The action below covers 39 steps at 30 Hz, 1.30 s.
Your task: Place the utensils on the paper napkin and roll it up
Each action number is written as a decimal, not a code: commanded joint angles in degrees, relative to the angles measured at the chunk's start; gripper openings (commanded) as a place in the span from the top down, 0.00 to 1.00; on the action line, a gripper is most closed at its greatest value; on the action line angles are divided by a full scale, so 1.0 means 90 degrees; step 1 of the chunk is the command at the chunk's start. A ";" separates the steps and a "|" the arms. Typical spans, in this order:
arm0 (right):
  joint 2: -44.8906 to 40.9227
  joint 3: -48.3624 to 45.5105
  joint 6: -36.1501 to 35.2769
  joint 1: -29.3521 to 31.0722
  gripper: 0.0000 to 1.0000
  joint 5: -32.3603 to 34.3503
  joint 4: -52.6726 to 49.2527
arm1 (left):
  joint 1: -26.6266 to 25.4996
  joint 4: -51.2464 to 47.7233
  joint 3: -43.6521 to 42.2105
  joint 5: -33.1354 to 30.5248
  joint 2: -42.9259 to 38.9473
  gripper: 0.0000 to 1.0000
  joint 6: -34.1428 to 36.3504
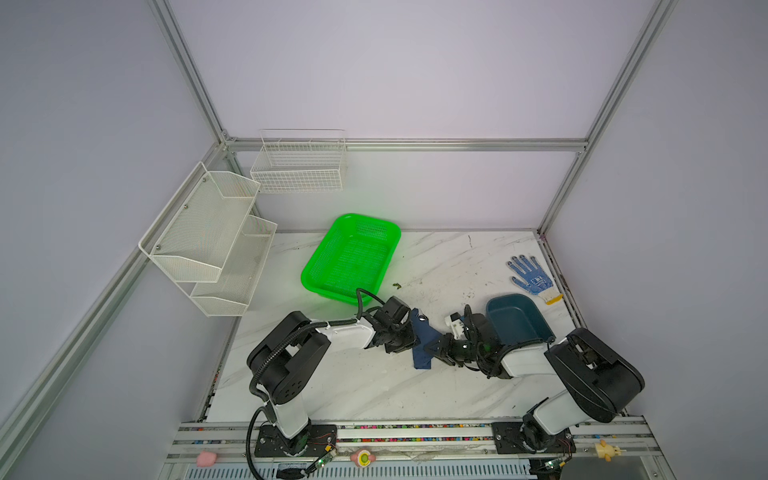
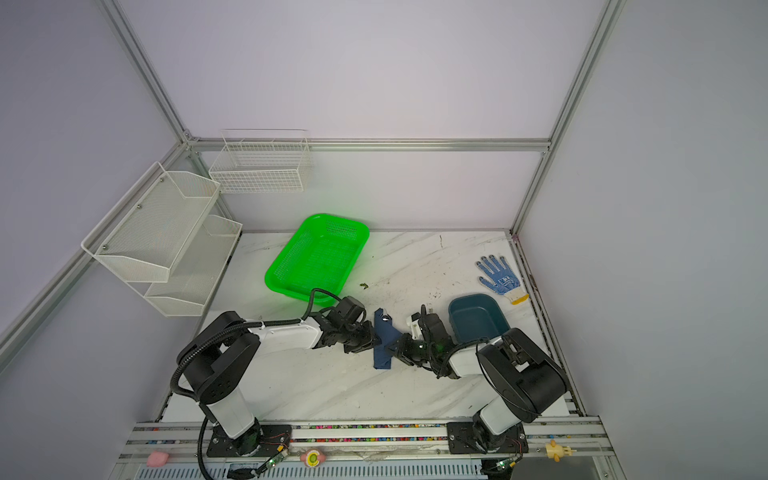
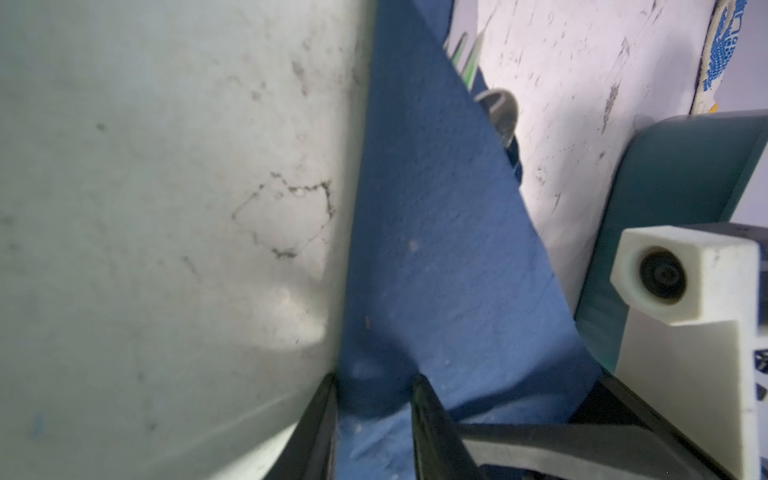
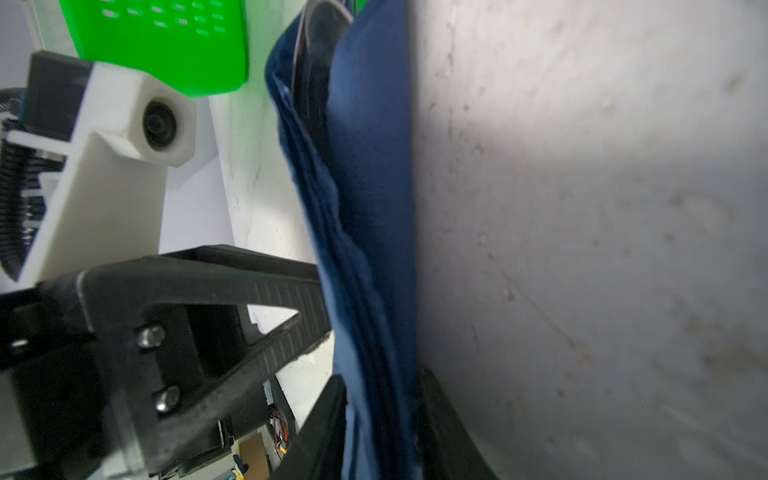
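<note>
**Roll step: napkin strip held between both grippers**

Nearest is bare marble table (image 1: 365,386). Just beyond it the paper napkin (image 1: 422,359) lies as a narrow folded navy strip running away from the robot, between the two arms. The left gripper (image 3: 376,399) has its fingers drawn in on a puckered fold at the strip's edge; it looks clamped. The right gripper (image 4: 382,399) straddles the layered edge from the opposite side; paper fills the gap, and I cannot tell whether it presses or only flanks. The utensils (image 3: 500,112) sit inside the wrap; a spoon bowl and fork tines poke out of the far end.

Judgement: the roll is partly made, loose, with gaping layers. To do it well, turn both wrists together and keep tension even along the strip; no lengthwise tug, or the cutlery may slide out of the open end.

Further back are the teal tray (image 1: 536,316), the dotted glove (image 1: 532,278) and the green basket (image 1: 353,216), all apart from the roll.
</note>
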 commanded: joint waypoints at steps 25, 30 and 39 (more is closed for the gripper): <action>0.0665 0.0020 -0.0363 -0.0106 0.82 0.0029 0.0736 | -0.0046 -0.0227 -0.0310 -0.0542 -0.0587 0.65 -0.0120; 0.0327 0.0117 -0.0926 -0.0111 0.84 0.0318 0.0683 | 0.0083 -0.0093 -0.0712 -0.0859 -0.1111 0.60 -0.0242; 0.0115 0.0717 -0.2113 -0.0107 0.86 0.1007 -0.0402 | 0.0264 0.0085 -0.0945 -0.1086 -0.1505 0.55 -0.0086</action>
